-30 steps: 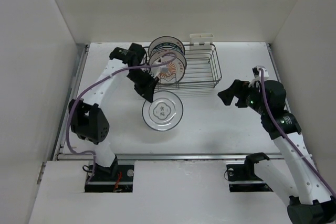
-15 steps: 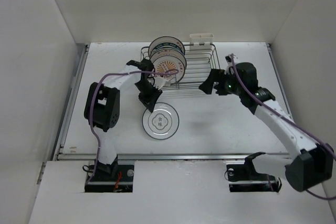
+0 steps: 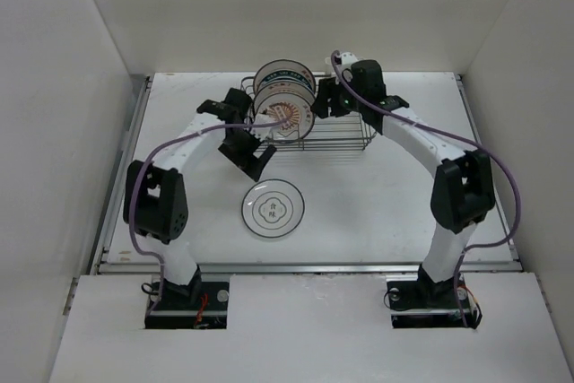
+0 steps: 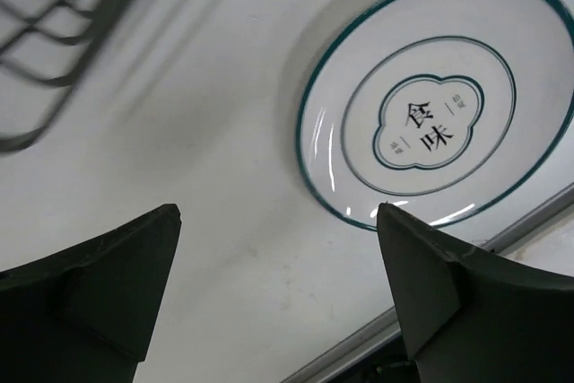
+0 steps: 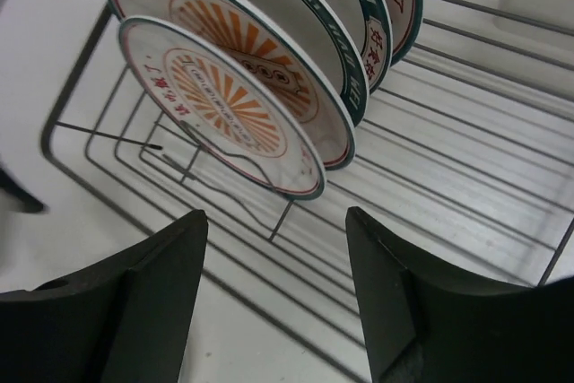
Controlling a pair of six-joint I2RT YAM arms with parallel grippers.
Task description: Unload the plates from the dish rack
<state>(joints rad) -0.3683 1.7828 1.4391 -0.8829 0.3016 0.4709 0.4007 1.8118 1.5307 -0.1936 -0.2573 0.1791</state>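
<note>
since a second ago the right arm has swung from the right side of the table [image 3: 395, 213] up and across to the dish rack [image 3: 345, 136], and the left hand [image 3: 250, 147] has let go of the teal-rimmed plate [image 3: 273, 209]. that plate now lies flat on the table in front of the rack, apart from both hands. the left hand's fingers stand spread with nothing between them, over bare table between the rack and the laid plate. the right hand [image 5: 273, 221] is spread as well and empty, poised over the rack wires just beside the standing plates [image 3: 285, 96]. these stand on edge in a close row at the rack's left end, leaning between the prongs. the one nearest the right hand is the sunburst plate [image 5: 222, 105], the smallest and frontmost of the row in the wrist view. there it lies ahead of the fingers and up to the left, its lower rim resting in the wires just beyond the gap between them. the right hand is plainly the nearer of the two. since the plate turns its face slantwise toward that hand, i judge the fingers must come around its thin rim, one on the face and one behind, rather than meet it flat-on.
</note>
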